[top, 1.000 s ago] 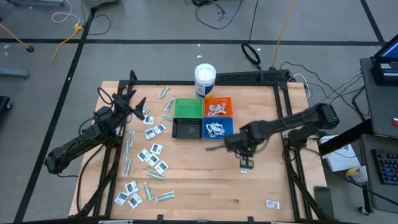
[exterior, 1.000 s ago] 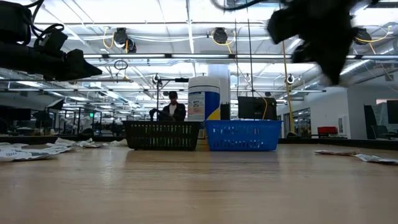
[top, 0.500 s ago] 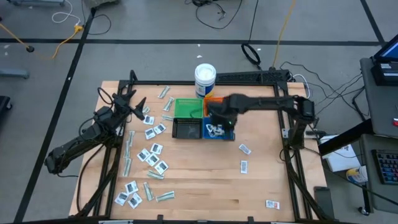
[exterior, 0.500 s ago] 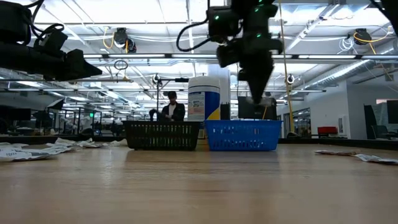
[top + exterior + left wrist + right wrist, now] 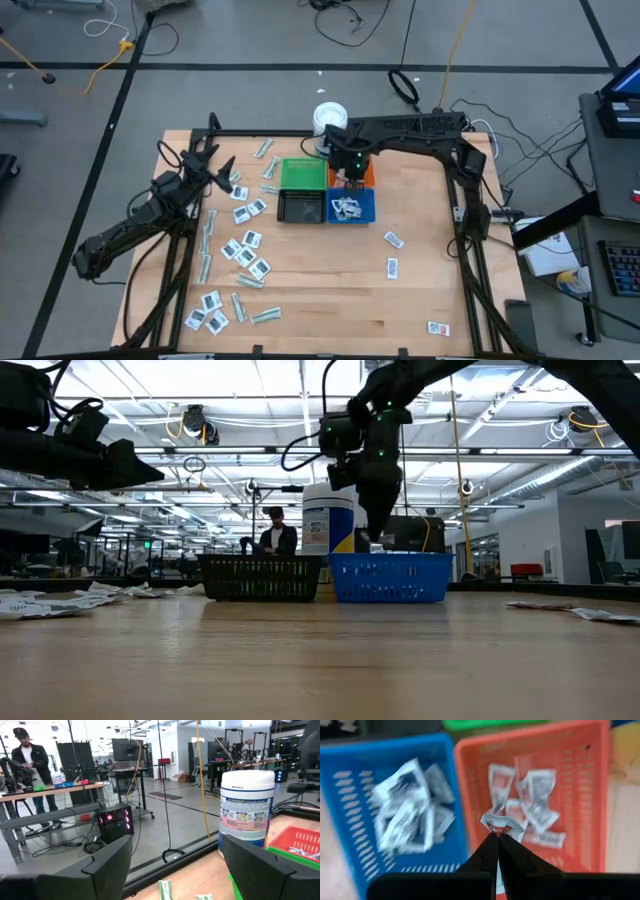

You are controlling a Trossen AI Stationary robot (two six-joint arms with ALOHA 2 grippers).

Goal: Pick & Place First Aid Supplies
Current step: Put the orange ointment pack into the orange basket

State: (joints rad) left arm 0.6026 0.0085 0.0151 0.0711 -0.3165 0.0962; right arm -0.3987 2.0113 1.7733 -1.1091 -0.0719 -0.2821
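My right gripper (image 5: 497, 837) points down over the orange bin (image 5: 364, 164) and is shut on a small white packet with red print (image 5: 500, 826). Several like packets (image 5: 540, 795) lie in that bin, and others (image 5: 407, 805) lie in the blue bin (image 5: 366, 210) beside it. Many loose packets and pale-green strips (image 5: 245, 247) lie flat on the table's left half. My left gripper (image 5: 177, 865) waits open and level at the table's left, far side (image 5: 226, 172), with nothing between its fingers. My right gripper pinches the packet's near edge (image 5: 498, 831) between its two fingertips, coming from above and pointing down. The packet sticks out below the tips, lifted clear above the orange bin's floor.
A green bin (image 5: 302, 174) and a black bin (image 5: 300, 208) stand left of the orange and blue ones. A white tub with a blue label (image 5: 326, 116) stands behind them. A few packets (image 5: 393, 240) lie on the table's right half. A person (image 5: 277, 536) stands far behind the table.
My right gripper has swung from the table's right middle toward the far edge and leftward, passing over the blue bin to stand above the orange bin. It has stayed shut and tipped steeper downward.
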